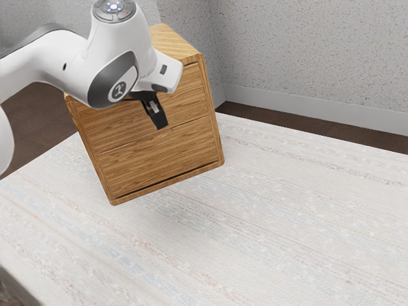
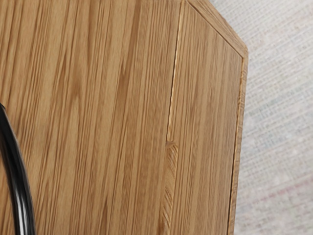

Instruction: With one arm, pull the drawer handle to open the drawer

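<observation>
Drawer handle (image 2: 14, 186) is sitting right at the gripper (image 1: 155, 113), which is hovering against the upper drawer front (image 1: 188, 95) of the cabinet (image 1: 166, 162), upper left of the exterior frame. Can't tell whether it's spread or pinching.

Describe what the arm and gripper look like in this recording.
The arm is glossy white, built from rounded, bulging links. A dark grey cap on one joint carries a small white emblem, and a grey disc with a pale centre tops the joint above it. The gripper is black and narrow, mounted under a white, boxy hand housing.
</observation>
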Tool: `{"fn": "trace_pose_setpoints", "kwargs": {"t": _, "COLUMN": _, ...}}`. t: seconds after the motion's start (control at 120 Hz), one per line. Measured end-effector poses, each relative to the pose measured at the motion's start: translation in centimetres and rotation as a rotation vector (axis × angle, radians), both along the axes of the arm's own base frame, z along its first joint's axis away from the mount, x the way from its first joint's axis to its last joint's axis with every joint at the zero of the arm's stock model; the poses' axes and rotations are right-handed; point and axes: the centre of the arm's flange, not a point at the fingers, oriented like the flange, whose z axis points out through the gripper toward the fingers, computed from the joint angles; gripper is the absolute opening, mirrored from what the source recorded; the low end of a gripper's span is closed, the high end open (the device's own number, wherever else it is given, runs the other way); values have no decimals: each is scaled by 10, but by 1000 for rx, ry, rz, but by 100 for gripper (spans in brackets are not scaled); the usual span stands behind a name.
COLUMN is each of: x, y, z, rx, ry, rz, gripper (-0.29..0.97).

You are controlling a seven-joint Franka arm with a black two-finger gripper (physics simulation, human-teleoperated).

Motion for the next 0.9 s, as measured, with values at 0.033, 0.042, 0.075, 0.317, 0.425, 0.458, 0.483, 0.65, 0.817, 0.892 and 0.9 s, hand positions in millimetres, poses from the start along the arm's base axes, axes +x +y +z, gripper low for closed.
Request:
{"fn": "trace_pose_setpoints", "kwargs": {"t": 0.033, "x": -1, "y": -2, "z": 1, "rx": -2, "ry": -1, "rz": -4, "gripper": 65}}
{"fn": "trace_pose_setpoints", "kwargs": {"t": 0.042, "x": -1, "y": -2, "z": 1, "rx": -3, "ry": -1, "rz": -6, "gripper": 65}}
{"fn": "trace_pose_setpoints", "kwargs": {"t": 0.075, "x": -2, "y": -5, "z": 1, "rx": -5, "ry": -1, "rz": -12, "gripper": 64}}
{"fn": "trace_pose_setpoints", "kwargs": {"t": 0.317, "x": -14, "y": -22, "z": 2, "rx": -28, "ry": 4, "rz": -48, "gripper": 68}}
{"fn": "trace_pose_setpoints", "kwargs": {"t": 0.425, "x": -20, "y": -28, "z": 4, "rx": -36, "ry": 4, "rz": -62, "gripper": 68}}
{"fn": "trace_pose_setpoints", "kwargs": {"t": 0.458, "x": -22, "y": -31, "z": 4, "rx": -39, "ry": 5, "rz": -66, "gripper": 68}}
{"fn": "trace_pose_setpoints", "kwargs": {"t": 0.483, "x": -24, "y": -32, "z": 5, "rx": -41, "ry": 4, "rz": -69, "gripper": 67}}
{"fn": "trace_pose_setpoints", "kwargs": {"t": 0.65, "x": -30, "y": -41, "z": 5, "rx": -52, "ry": 8, "rz": -85, "gripper": 68}}
{"fn": "trace_pose_setpoints", "kwargs": {"t": 0.817, "x": -39, "y": -46, "z": 5, "rx": -62, "ry": 13, "rz": -98, "gripper": 66}}
{"fn": "trace_pose_setpoints", "kwargs": {"t": 0.892, "x": -44, "y": -48, "z": 5, "rx": -65, "ry": 16, "rz": -103, "gripper": 66}}
{"fn": "trace_pose_setpoints", "kwargs": {"t": 0.9, "x": -45, "y": -49, "z": 4, "rx": -65, "ry": 16, "rz": -104, "gripper": 66}}
